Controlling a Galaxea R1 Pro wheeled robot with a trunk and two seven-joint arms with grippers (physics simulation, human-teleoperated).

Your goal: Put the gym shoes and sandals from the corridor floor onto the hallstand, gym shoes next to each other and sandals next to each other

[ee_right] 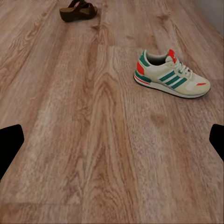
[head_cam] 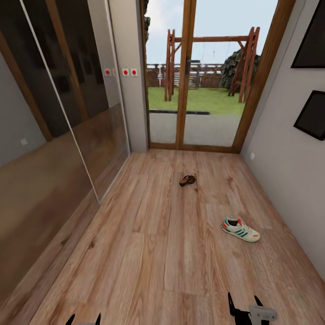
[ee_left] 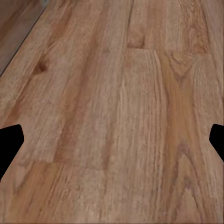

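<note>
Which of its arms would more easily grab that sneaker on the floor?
Probably the right: the gym shoe lies ahead on the side of the right gripper, while the left gripper faces bare floor.

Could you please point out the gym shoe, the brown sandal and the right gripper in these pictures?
gym shoe (head_cam: 240,229): head view, on its striped side.
brown sandal (head_cam: 187,180): head view, on its strap.
right gripper (head_cam: 245,303): head view, midway between its fingertips.
</note>
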